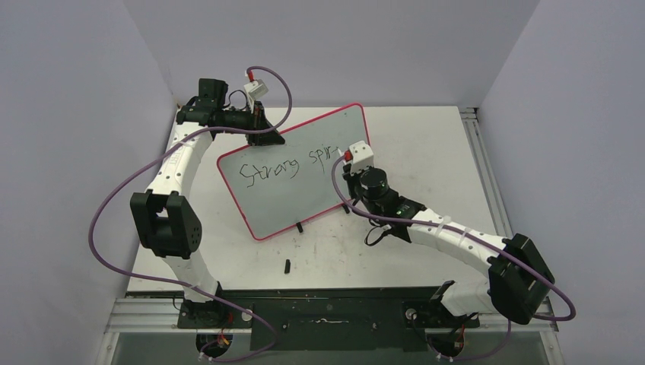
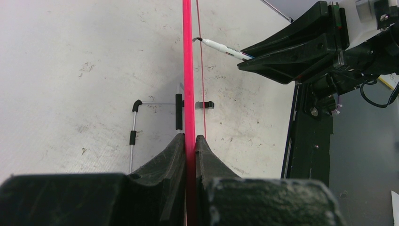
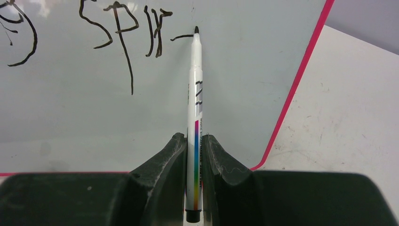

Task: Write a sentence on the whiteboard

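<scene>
Writing stands partway, by our judgement: the sentence [image 1: 285,166] runs across the upper half of the whiteboard [image 1: 312,198] as "Strong spir", with a short dash begun just after it. Our right gripper [image 3: 194,146] is clamped on the marker [image 3: 196,94], whose tip meets the board at that dash. Our left gripper [image 2: 189,141] pinches the board's pink rim at its far edge. The word is unfinished, and the board's lower half is bare.

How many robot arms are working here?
2. The left arm reaches the whiteboard's far edge, left tool clamped on it; the right arm is near the board's right edge, right tool holding a pen to it.
</scene>
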### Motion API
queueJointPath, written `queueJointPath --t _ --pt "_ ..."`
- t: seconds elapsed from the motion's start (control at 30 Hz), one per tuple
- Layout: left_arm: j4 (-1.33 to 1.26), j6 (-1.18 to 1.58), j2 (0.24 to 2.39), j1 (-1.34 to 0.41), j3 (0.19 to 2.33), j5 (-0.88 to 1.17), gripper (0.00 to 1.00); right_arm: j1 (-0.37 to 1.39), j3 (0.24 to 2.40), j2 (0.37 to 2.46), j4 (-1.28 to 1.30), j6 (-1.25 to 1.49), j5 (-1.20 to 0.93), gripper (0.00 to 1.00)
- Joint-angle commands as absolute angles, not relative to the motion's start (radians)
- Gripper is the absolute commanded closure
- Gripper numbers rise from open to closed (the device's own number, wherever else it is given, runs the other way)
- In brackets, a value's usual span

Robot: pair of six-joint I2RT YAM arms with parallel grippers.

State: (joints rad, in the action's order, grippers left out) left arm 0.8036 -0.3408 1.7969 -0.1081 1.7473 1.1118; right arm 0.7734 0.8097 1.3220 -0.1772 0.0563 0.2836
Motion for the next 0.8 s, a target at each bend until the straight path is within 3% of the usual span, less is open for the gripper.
queueJointPath --t 0.0,0.77 --pt "0.937 -0.374 1.799 -0.138 1.698 1.135 1.00 0.781 0.880 1.296 -0.218 0.032 0.285 0.95" --pt "0.935 -0.374 1.797 -0.137 1.700 1.135 1.00 0.782 0.868 1.357 -0.200 0.054 0.272 0.95"
